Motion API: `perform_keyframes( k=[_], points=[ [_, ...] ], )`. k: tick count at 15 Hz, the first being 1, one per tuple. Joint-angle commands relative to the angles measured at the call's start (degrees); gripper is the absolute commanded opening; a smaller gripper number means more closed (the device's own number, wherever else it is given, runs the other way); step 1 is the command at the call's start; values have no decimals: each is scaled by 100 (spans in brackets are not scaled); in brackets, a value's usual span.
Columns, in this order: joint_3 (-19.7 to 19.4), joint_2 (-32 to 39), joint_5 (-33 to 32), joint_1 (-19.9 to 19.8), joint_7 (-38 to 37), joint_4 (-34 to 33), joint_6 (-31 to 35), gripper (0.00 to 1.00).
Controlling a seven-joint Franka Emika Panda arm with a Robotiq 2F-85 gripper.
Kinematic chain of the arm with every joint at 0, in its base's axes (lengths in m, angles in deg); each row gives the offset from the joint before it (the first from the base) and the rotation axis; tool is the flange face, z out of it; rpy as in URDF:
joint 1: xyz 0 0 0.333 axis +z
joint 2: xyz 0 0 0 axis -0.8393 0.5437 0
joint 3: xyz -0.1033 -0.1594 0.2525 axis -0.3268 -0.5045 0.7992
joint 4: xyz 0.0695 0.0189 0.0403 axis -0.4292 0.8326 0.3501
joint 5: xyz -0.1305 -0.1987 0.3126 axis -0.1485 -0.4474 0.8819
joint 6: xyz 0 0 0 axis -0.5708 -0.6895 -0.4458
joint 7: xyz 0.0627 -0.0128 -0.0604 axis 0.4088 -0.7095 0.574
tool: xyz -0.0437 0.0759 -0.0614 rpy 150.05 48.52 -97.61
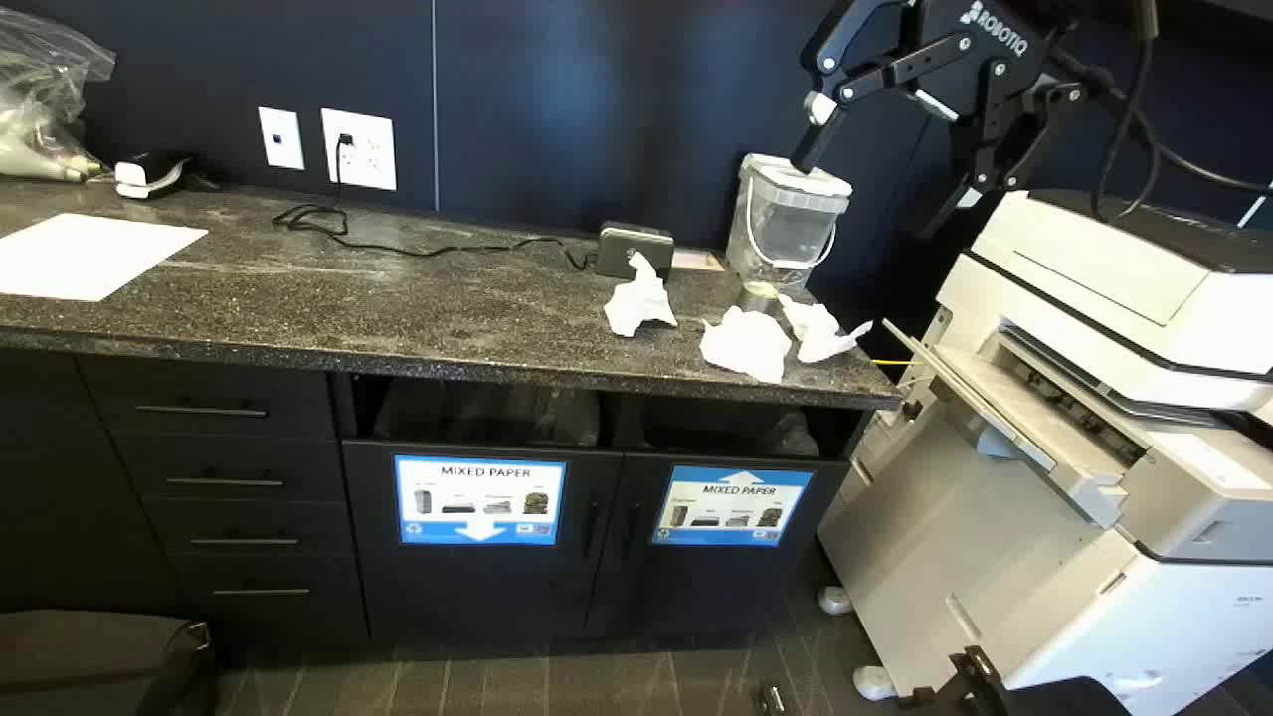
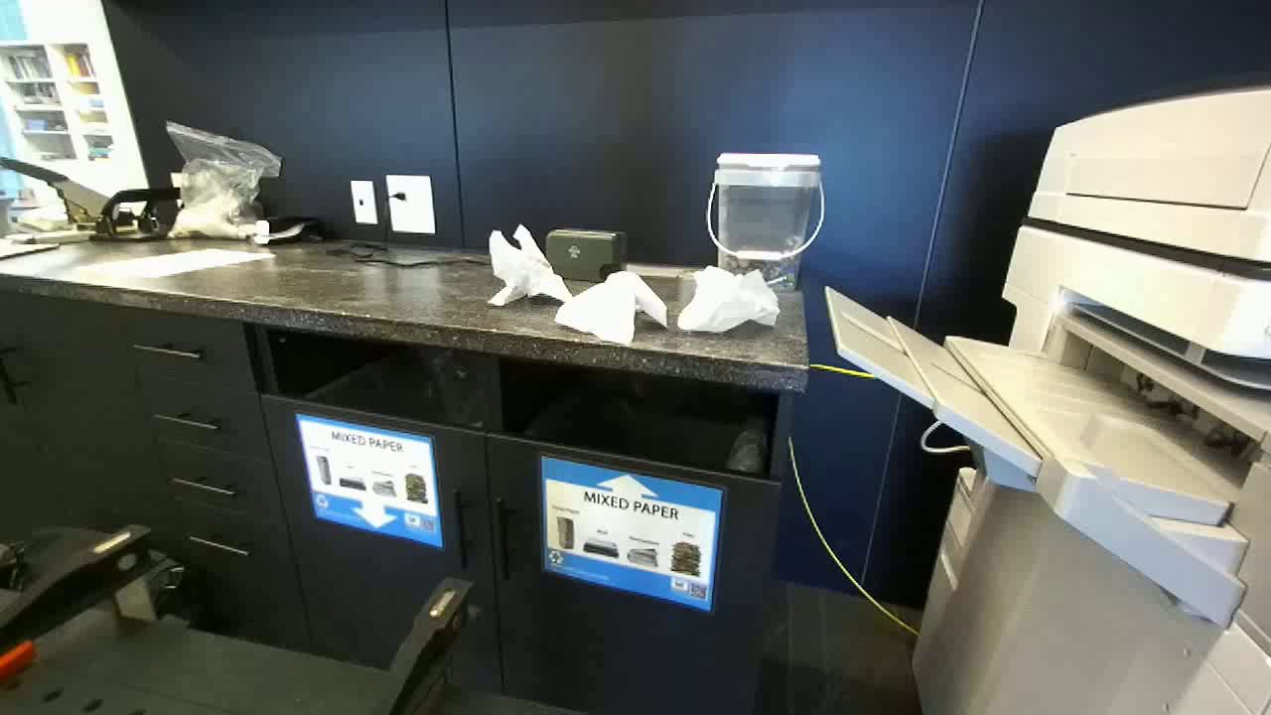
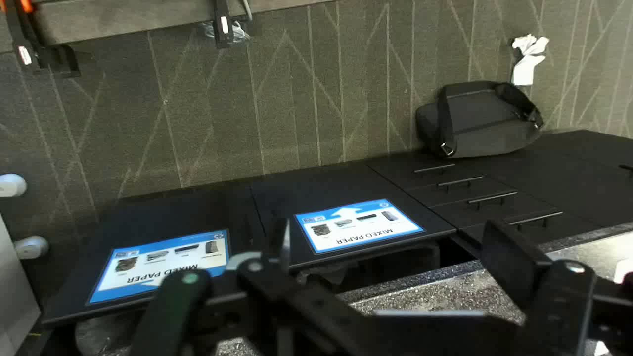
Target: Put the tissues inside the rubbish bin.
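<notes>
Three crumpled white tissues lie apart on the dark counter's right end, shown in both exterior views: a left tissue, a middle tissue and a right tissue. Below them, the black cabinet serves as the rubbish bin, with a left slot door and a right slot door, both labelled MIXED PAPER under open slots. My gripper is open and empty, high above the counter's right end. The wrist view shows its spread fingers, with no tissue between them.
A lidded clear bucket stands at the counter's back right, near a small dark box and a tin. A printer stands to the right. A black bag and white paper lie on the floor.
</notes>
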Motion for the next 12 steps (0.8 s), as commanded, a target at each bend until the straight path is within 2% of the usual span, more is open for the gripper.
perform_keyframes(
  k=[1,6,9,12],
  points=[
    [71,-9,55,-104,53,-47,-37,100],
    [71,-42,56,-105,54,-103,-39,100],
    [173,94,-97,-136,241,69,413,100],
    [247,378,-138,-119,457,284,1159,100]
  ],
)
